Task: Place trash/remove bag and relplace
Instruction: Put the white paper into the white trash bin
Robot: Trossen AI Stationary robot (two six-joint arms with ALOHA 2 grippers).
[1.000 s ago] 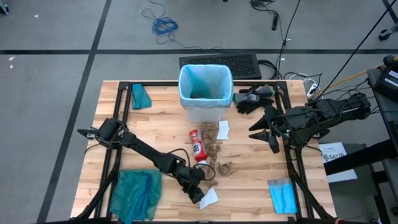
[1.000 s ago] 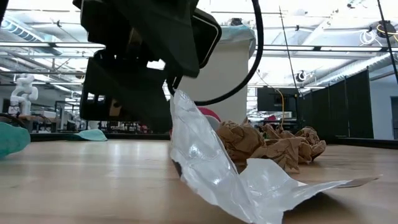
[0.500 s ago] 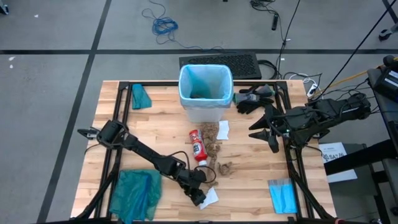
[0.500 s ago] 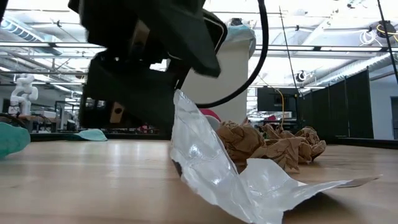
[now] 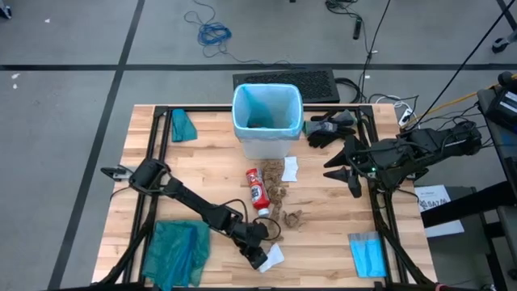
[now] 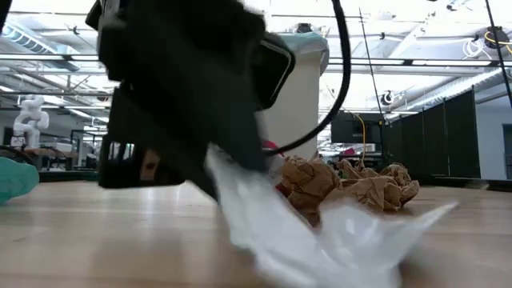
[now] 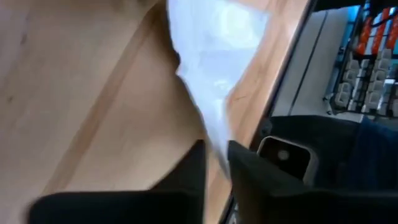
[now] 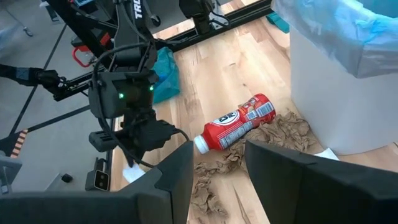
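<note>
My left gripper [image 5: 257,257] is near the table's near edge, shut on the white scrap [image 5: 273,257], a crinkly glossy piece that also fills the low view [image 6: 320,240]. My right gripper [image 5: 346,170] hovers open over the table's right side. The red-and-white bottle [image 5: 257,188] lies on its side in front of the white bin, whose light-blue liner [image 5: 266,113] is folded over the rim. Crumpled brown paper scraps [image 5: 276,182] lie beside the bottle, with another one [image 5: 292,217] nearer. A second white scrap [image 5: 289,167] lies flat by the bin. I cannot make out the dark wrapper. My left gripper pinches the white scrap between its two fingers [image 7: 198,165] at one end of it [image 7: 214,134], coming from above and slanting toward the table's right. The rest of the scrap trails out beyond the fingers [image 6: 352,240], low over the wood. Whether it touches the table I cannot tell.
A teal-green plastic bag [image 5: 178,249] lies at the near left corner and a small teal piece [image 5: 182,125] at the far left. A folded blue sheet [image 5: 367,255] lies near right. Black gloves [image 5: 327,128] sit right of the bin, a keyboard [image 5: 284,83] behind it.
My left gripper has tipped a little over the white scrap. The scrap has shifted with it: its free end, which lay flat on the wood, is still low over it and shows in motion blur.
</note>
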